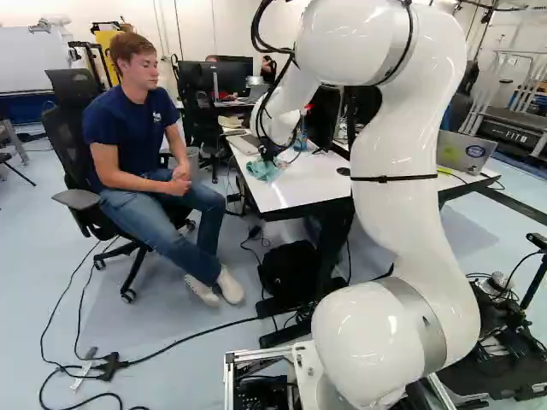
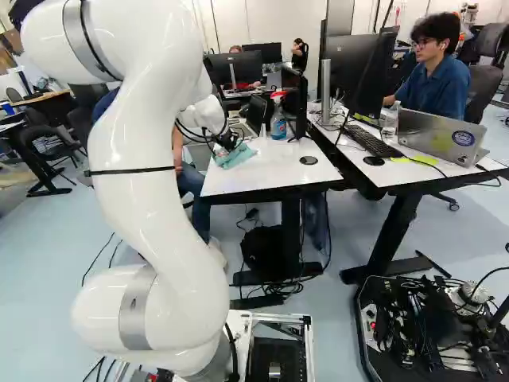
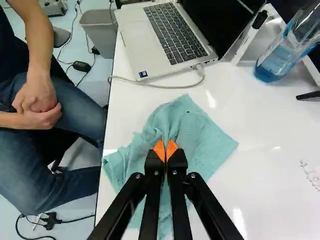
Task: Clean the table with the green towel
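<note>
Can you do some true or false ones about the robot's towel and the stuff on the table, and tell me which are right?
1. The gripper is pinching the green towel. True.
2. The towel is lying on the floor. False: it is on the white table.
3. The laptop near the towel is folded shut. False: it is open, with its keys showing.
4. The bottle has blue liquid in it. True.
5. The seated person's hands are on the towel. False: they are clasped together, off the table.
</note>
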Tool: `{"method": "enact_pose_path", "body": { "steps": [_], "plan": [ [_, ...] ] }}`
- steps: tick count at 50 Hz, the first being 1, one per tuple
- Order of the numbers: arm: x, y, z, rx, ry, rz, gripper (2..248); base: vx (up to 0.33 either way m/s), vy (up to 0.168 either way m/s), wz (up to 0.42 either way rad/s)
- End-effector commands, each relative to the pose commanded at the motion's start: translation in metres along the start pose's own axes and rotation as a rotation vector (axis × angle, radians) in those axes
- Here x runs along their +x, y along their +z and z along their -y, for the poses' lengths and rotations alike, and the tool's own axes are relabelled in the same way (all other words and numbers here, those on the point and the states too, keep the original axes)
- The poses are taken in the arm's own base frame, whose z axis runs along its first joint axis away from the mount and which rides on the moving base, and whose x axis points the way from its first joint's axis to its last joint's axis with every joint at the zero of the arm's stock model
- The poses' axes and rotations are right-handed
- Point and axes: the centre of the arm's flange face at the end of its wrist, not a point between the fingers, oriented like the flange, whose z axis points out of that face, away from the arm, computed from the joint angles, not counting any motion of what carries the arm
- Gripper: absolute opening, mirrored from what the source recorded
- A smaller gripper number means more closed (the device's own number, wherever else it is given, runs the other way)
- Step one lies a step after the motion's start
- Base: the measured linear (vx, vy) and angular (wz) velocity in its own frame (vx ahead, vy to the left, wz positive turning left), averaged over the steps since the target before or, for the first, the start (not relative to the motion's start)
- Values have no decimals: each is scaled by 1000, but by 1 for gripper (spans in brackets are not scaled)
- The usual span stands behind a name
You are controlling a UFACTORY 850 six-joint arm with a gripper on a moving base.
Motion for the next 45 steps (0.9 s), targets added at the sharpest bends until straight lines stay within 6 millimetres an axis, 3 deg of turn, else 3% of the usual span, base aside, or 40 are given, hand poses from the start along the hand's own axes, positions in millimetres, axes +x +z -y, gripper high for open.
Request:
{"method": "enact_pose_path", "body": {
  "steps": [27, 45],
  "plan": [
    [18, -31, -1, -1, 1, -51, 25, 0, 0, 0],
    [25, -54, -22, -26, 25, -84, 25, 0, 0, 0]
  ]
}}
